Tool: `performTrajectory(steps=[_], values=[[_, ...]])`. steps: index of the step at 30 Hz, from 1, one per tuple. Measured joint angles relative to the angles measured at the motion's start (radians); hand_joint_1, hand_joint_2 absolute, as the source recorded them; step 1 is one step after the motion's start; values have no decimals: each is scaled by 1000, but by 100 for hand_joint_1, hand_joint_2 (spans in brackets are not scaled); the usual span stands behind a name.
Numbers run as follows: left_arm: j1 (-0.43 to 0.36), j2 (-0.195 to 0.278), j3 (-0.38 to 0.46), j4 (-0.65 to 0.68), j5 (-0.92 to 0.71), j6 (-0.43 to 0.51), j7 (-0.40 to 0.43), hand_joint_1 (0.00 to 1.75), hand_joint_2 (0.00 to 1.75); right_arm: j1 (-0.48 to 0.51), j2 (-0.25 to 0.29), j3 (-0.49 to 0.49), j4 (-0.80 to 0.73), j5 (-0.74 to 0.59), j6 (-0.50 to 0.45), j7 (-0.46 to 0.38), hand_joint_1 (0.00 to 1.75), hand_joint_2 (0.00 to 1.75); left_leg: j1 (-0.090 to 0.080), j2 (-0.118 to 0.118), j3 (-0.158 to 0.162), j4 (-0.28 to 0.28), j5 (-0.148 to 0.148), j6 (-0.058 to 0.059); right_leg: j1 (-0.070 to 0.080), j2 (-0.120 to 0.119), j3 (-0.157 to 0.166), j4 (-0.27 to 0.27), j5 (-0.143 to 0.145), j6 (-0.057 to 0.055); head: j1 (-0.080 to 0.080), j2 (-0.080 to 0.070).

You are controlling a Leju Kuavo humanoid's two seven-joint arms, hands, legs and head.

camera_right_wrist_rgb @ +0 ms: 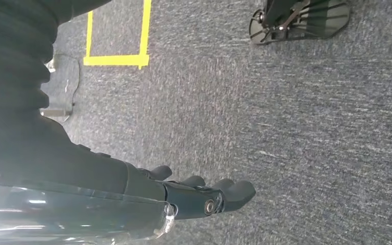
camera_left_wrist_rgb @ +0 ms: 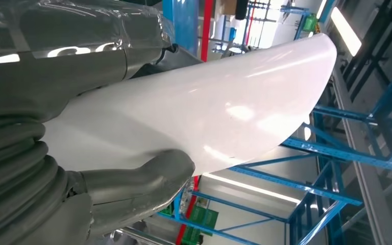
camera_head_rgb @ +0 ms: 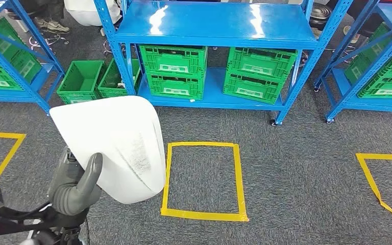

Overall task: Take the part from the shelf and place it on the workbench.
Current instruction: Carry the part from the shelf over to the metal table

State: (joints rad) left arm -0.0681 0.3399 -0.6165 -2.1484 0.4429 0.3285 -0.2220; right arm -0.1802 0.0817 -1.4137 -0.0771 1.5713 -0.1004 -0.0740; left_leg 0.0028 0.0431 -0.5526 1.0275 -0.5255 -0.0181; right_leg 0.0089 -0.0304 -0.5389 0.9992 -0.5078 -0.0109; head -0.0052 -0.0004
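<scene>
- The left hand (camera_head_rgb: 76, 186), grey with a thick thumb, is at the near left of the head view and holds the large white curved shell-like plastic part (camera_head_rgb: 117, 145).
- The thumb lies against the near face of the part, and the part rises from the hand up and toward the right, above the grey carpet floor (camera_head_rgb: 296, 168).
- In the left wrist view the same hand (camera_left_wrist_rgb: 81, 168) grips the glossy white part (camera_left_wrist_rgb: 209, 107): the thumb presses on one edge of the part, and the other fingers are hidden behind it.
- Just right of the part, a rectangle of yellow tape (camera_head_rgb: 204, 179) is marked on the carpet; the part's lower right edge covers a little of the rectangle's left side in the head view.
- Far behind, a blue metal shelf rack (camera_head_rgb: 219, 28) stands, with green plastic crates (camera_head_rgb: 173, 69) stacked on its lower level.
- More green crates (camera_head_rgb: 81, 79) stand on the floor to the left of this rack.
- In the right wrist view the right hand (camera_right_wrist_rgb: 194, 196), dark, hangs over the grey carpet (camera_right_wrist_rgb: 286, 127) and holds nothing; its fingers are nearly straight and lie close side by side.
</scene>
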Motion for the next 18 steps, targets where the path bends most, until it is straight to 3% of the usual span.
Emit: performTrajectory(steps=[3,5,8,9,10,11,12,14,16,18], values=[[-1,0,0,0,0,-1,0,175,175,1,0,0,0,0,-1,0,0,175,-4,-9,-2,-14,2,21,0,-13,-4,2,2,13,4,0],[-2,0,0,0,0,-1,0,175,175,1,0,0,0,0,-1,0,0,175,0,-21,-5,-18,9,34,-3,-5,-15,30,-24,24,6,0],[-3,0,0,0,0,-2,0,175,175,4,1,0,1,0,-1,0,0,175,3,-41,-13,-19,17,45,-9,20,-87,207,-126,39,10,0],[-3,0,0,1,1,-2,0,175,175,5,1,0,1,0,-1,0,0,175,2,-49,-15,-18,18,46,-9,22,-112,267,-149,41,10,0],[-3,0,0,2,1,-2,0,175,175,5,1,0,1,0,-1,0,0,175,2,-57,-17,-18,20,47,-9,24,-122,294,-151,40,11,0],[-3,0,0,3,1,-2,0,175,175,5,1,0,1,0,-1,0,0,175,1,-65,-17,-18,21,46,-9,25,-115,283,-133,37,11,0],[-3,0,0,4,1,-2,0,175,175,5,1,0,1,0,-1,0,0,175,-1,-74,-17,-18,22,46,-8,28,-90,232,-98,31,12,0],[-3,0,0,5,1,-2,0,175,175,3,0,0,1,0,-1,0,0,175,-5,-87,-15,-18,24,43,-6,45,-21,87,-29,13,12,0],[-3,0,0,5,1,-3,0,175,175,1,-2,0,1,0,-1,0,0,175,-5,-98,-20,-17,28,35,-3,58,15,6,-8,-2,12,0],[-3,0,0,5,1,-3,0,175,175,0,-3,0,1,0,-1,0,0,175,-3,-108,-25,-19,35,23,-2,55,20,-9,-9,-8,14,0]])
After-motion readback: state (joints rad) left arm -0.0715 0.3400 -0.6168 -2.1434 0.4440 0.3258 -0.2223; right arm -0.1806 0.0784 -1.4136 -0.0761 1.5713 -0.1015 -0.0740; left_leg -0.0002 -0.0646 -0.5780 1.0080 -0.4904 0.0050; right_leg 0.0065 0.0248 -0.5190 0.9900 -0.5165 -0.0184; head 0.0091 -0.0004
